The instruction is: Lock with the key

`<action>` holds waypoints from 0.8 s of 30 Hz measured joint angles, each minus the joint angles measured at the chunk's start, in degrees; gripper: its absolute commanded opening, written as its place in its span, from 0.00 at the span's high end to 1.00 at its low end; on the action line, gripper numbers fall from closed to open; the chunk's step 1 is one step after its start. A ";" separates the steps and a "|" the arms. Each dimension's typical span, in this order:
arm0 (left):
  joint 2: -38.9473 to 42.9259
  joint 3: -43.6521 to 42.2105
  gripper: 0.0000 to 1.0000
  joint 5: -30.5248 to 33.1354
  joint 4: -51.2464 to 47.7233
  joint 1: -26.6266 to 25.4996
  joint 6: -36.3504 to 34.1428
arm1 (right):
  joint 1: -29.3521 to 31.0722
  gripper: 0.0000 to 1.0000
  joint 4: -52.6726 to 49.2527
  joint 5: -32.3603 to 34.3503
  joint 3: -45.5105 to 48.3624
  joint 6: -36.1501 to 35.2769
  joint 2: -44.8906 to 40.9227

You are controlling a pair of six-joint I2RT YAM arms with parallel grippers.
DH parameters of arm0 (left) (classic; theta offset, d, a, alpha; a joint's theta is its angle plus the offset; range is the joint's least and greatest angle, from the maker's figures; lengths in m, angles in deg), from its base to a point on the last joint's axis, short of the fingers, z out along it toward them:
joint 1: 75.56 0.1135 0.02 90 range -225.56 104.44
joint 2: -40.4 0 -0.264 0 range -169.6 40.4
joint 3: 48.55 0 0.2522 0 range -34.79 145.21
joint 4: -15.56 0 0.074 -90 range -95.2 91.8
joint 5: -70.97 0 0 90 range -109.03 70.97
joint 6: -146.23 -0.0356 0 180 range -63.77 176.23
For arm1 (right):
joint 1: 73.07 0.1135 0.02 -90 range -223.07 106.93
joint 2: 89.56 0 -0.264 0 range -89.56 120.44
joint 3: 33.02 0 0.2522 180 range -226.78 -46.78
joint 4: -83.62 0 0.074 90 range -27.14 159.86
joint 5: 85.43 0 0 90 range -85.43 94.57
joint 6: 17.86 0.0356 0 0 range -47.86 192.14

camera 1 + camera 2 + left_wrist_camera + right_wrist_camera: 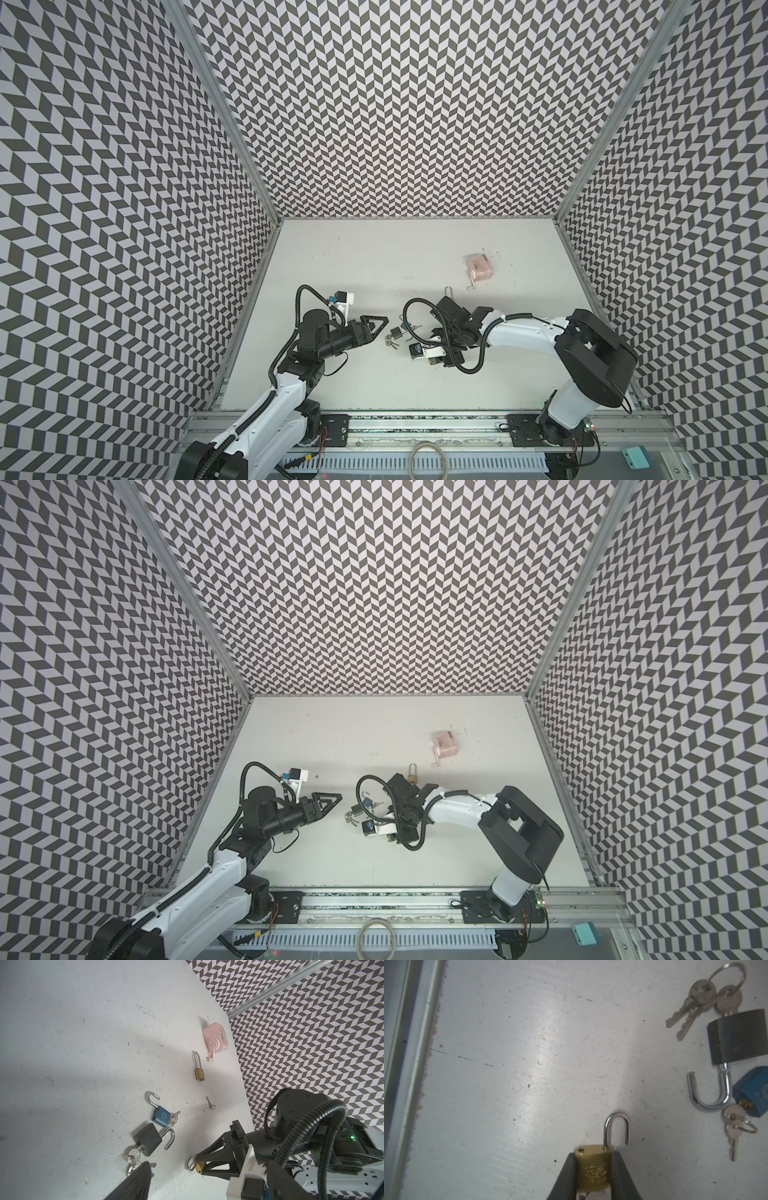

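Observation:
My right gripper (592, 1167) is shut on the body of a small brass padlock (592, 1164), one finger pressed to each side. Its thin shackle (616, 1126) stands open, and something silver shows at the padlock's base between the fingers. In the left wrist view the same small brass padlock (198, 1165) lies low on the table in the right gripper (204, 1164). A small loose key (211, 1103) lies on the table beyond it. My left gripper (380, 330) hovers open and empty left of the padlocks; both of its fingers (135, 1180) show in its wrist view.
A grey padlock (148, 1138) with an open shackle has a key bunch (133, 1157) in it. A blue padlock (163, 1119), also open, has keys in it too. Farther back lie a long-shackle brass padlock (199, 1073) and a pink box (215, 1040). Patterned walls enclose the table (353, 270).

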 measured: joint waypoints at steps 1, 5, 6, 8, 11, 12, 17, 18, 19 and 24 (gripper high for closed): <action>0.02 0.66 0.14 0.02 -0.04 0.00 -0.39 | -0.44 0.94 0.55 -0.74 0.98 0.52 -1.22; 0.46 2.84 0.15 0.04 0.13 0.02 -0.98 | -1.27 1.00 6.21 -3.08 5.07 5.49 -8.76; 0.52 3.41 0.15 0.07 0.17 0.02 -1.05 | -1.31 1.00 8.87 -3.63 6.23 8.09 -11.32; 0.63 4.74 0.15 0.24 0.15 0.02 -1.25 | -1.31 1.00 14.95 -4.68 8.50 14.14 -15.89; 0.63 7.32 0.15 0.46 0.26 0.00 -1.88 | -1.31 1.00 25.49 -4.15 12.41 27.76 -21.73; 0.63 8.13 0.15 0.48 0.39 0.00 -2.08 | -1.27 1.00 28.48 -3.15 13.57 33.14 -23.21; 0.63 11.10 0.16 0.76 1.33 0.00 -2.47 | -1.27 1.00 31.39 6.05 13.81 55.43 -26.49; 0.63 11.34 0.16 0.90 1.49 0.00 -2.49 | -1.27 1.00 30.49 7.76 13.07 58.90 -26.80; 0.63 11.47 0.17 0.94 1.55 0.00 -2.47 | -1.29 1.00 29.68 9.09 12.37 61.59 -27.10; -0.46 11.87 0.17 1.44 2.97 -1.14 -2.14 | -1.29 1.00 29.03 10.86 11.80 70.20 -31.98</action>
